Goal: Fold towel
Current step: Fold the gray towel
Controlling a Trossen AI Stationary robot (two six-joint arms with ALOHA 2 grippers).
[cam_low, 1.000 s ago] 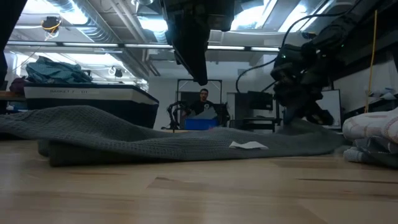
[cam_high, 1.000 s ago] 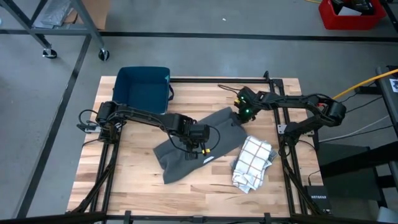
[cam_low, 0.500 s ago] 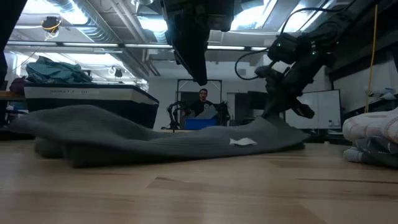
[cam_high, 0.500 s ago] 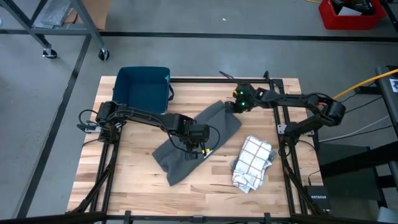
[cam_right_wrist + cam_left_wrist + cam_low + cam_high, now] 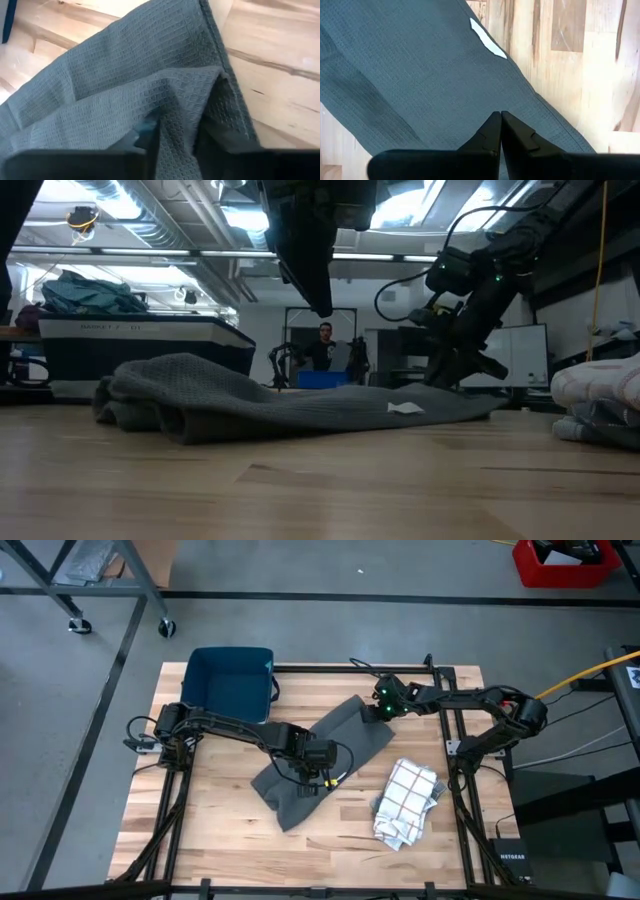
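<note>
the grey waffle-weave towel (image 5: 322, 758) lies mid-desk (image 5: 210, 830), its long axis slanting from the near-left up to the far-right corner. the right tool (image 5: 378, 712) reaches in low at that far corner, fingers slightly parted with a fold of cloth between them. the left tool (image 5: 312, 787), fingers pressed together and holding nothing, hangs over the towel's middle.

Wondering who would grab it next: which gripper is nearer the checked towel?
Left, narrowly. The left gripper sits over the grey towel, beside the checked towel; the right gripper is toward the far edge.
</note>
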